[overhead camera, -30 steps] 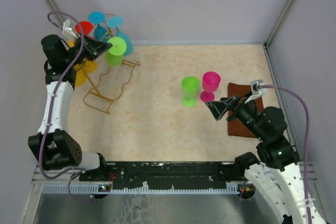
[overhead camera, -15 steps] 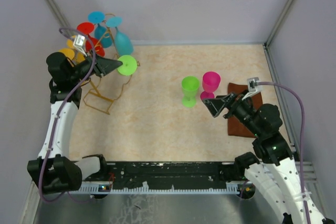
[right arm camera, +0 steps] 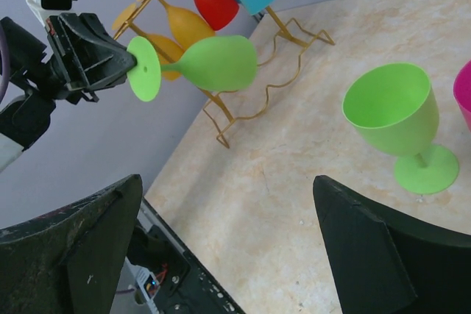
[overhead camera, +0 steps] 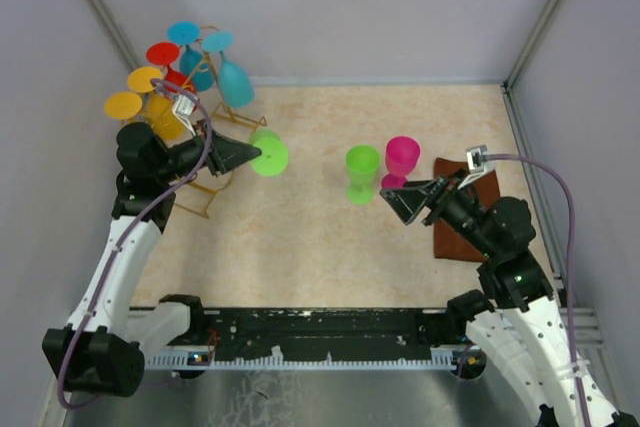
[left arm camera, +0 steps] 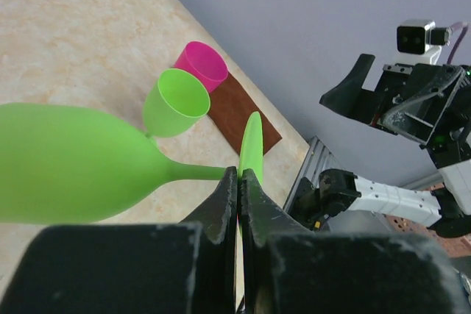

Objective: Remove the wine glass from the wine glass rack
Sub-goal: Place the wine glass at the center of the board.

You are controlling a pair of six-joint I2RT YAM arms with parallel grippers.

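Holding: lime-green plastic wine glass [overhead camera: 270, 153], lying sideways, stem pinched in clamped left gripper [overhead camera: 252, 154], clear of golden-yellow wire wine glass rack [overhead camera: 200, 187] (above beige table [overhead camera: 300, 237]). Right gripper [overhead camera: 404, 201]: fingers spread wide, empty.

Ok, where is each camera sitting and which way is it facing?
Top external: above and behind the bases, looking down on the table; both arms show.
Left wrist: on that wrist, looks along the left gripper, shut on the held green wine glass, toward the right arm.
Right wrist: on that wrist, looks past the open right gripper toward the rack and left arm.
Shared: both wrist views show that glass and the standing green glass.
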